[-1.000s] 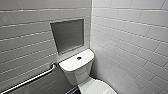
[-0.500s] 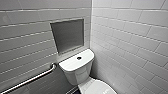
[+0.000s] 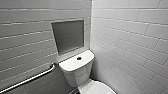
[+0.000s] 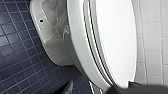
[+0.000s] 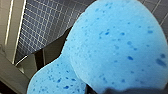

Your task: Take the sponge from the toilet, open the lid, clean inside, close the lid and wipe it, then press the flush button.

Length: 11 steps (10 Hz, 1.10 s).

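The white toilet (image 3: 75, 68) stands in the corner, and the small dark flush button (image 3: 79, 58) sits in the middle of its tank top. The white lid (image 3: 98, 89) lies shut over the bowl. The left wrist view sees the lid (image 4: 115, 37) from close by on its side, with the seat and bowl under it. A dark edge of my left gripper (image 4: 140, 88) shows beside the lid, holding nothing. The bright blue speckled sponge (image 5: 117, 50) hangs right in front of the right wrist camera, lifted off the floor, with my right gripper (image 5: 125, 90) shut on it.
A metal grab bar (image 3: 30, 78) runs along the left wall beside the tank. A grey recessed panel (image 3: 68, 36) sits above the tank. White tiled walls (image 3: 130, 37) close in on the right. The floor (image 4: 17, 50) is dark blue tile.
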Motion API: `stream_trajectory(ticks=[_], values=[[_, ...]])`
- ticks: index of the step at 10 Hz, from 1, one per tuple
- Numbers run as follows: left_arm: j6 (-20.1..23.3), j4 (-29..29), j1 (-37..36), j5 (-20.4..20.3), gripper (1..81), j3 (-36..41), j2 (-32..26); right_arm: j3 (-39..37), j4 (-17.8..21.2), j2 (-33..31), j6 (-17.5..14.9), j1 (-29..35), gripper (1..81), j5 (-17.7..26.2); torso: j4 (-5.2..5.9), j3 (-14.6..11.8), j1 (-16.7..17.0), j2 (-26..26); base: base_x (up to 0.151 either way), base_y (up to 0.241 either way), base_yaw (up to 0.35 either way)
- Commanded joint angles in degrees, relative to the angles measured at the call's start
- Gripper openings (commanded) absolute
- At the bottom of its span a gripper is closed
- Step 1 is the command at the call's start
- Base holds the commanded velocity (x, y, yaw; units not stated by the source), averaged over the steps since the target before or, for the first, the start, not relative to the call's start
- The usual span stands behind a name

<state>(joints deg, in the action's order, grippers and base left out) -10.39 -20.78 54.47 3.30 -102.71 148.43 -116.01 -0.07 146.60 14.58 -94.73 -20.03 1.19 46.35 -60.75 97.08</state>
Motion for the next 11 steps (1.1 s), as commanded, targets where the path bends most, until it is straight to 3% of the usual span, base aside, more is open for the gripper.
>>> stream_trajectory(ticks=[1, 2, 5, 6, 8, 11], values=[[0.02, -0.75, -5.64, 3.02, 81.1, 1.45, -0.32, 1.84, -1.33, -1.72, -0.08, 0.81, 1.0, 2.98, 0.0, 1.7, 0.2, -0.29, 0.0, 0.0, 0.0], [0.1, -0.66, -5.64, 2.77, 81.1, 1.37, 0.11, 2.11, -1.33, -1.73, -0.08, 0.9, 1.0, 2.98, 0.0, 4.15, -0.98, 1.62, 0.0, 0.0, 0.0], [0.02, -1.1, -8.18, 2.76, 81.1, 1.1, 1.69, 2.11, -1.33, -1.64, -0.08, 0.99, 1.0, 2.98, 0.0, 7.82, -1.88, 3.01, 0.0, 0.0, 0.0], [0.02, -1.28, -9.24, 2.76, 81.1, 1.1, 2.13, 2.02, -1.33, -1.64, -0.08, 1.08, 1.0, 2.98, 0.0, 5.07, -1.92, 3.04, 0.0, 0.0, 0.0], [-1.83, -1.71, -11.88, 3.11, 81.1, 1.37, 2.84, 2.02, -1.33, -1.64, -0.08, 1.16, 1.0, 2.98, 0.0, 7.3, -1.97, 3.01, 0.0, 0.0, 0.0], [-4.02, -1.89, -12.85, 2.94, 81.1, 1.02, 5.03, 1.32, -1.16, -1.29, -0.08, 1.25, 1.0, 2.98, 0.0, 7.73, -1.99, 3.04, 0.0, 0.0, 0.0]])
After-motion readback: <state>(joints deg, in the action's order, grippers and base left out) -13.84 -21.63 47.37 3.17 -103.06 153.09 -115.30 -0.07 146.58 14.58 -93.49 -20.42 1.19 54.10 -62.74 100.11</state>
